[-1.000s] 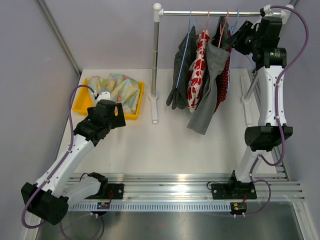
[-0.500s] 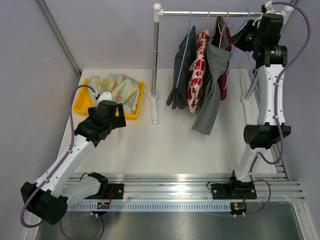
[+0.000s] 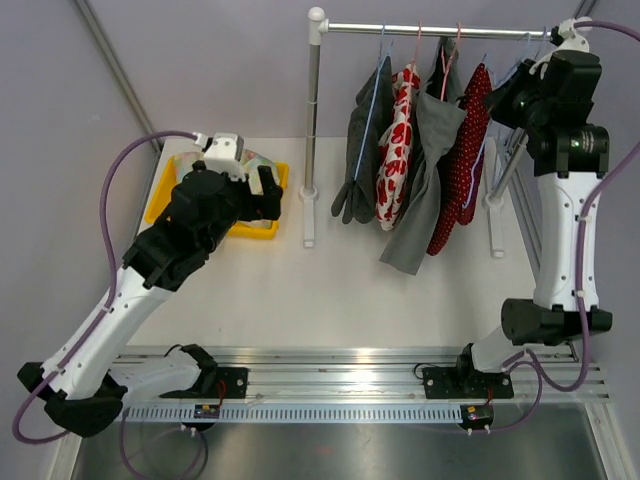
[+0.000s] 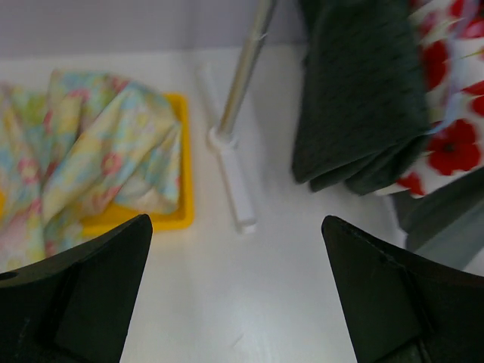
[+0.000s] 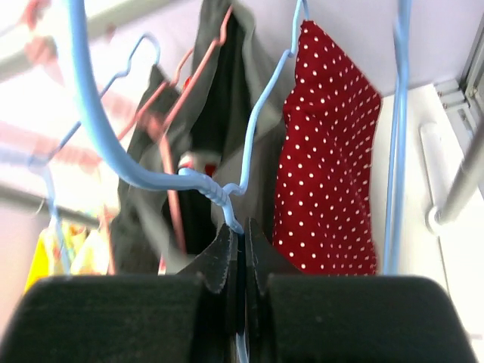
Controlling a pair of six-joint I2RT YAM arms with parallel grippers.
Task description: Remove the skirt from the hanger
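The skirt (image 3: 465, 160) is red with white dots and hangs from a light-blue wire hanger (image 3: 497, 82) at the right end of the rail (image 3: 430, 27). My right gripper (image 3: 508, 96) is up beside the rail. In the right wrist view, the right gripper (image 5: 240, 227) is shut on the hanger (image 5: 204, 185) just below its twisted neck, with the skirt (image 5: 329, 151) hanging behind. My left gripper (image 3: 270, 192) hovers open over the table left of the rack post, and in its wrist view the left gripper (image 4: 236, 227) holds nothing.
A dark green garment (image 3: 362, 150), a white-and-red floral one (image 3: 398, 140) and a grey one (image 3: 425, 170) hang left of the skirt. The rack post (image 3: 312, 120) stands on a white foot. A yellow tray (image 3: 262, 228) with floral cloth (image 4: 83, 144) sits at the left.
My right gripper has shut on the blue hanger and moved right, drawing the dotted skirt out from behind the grey garment. My left arm has risen and swung toward the rack.
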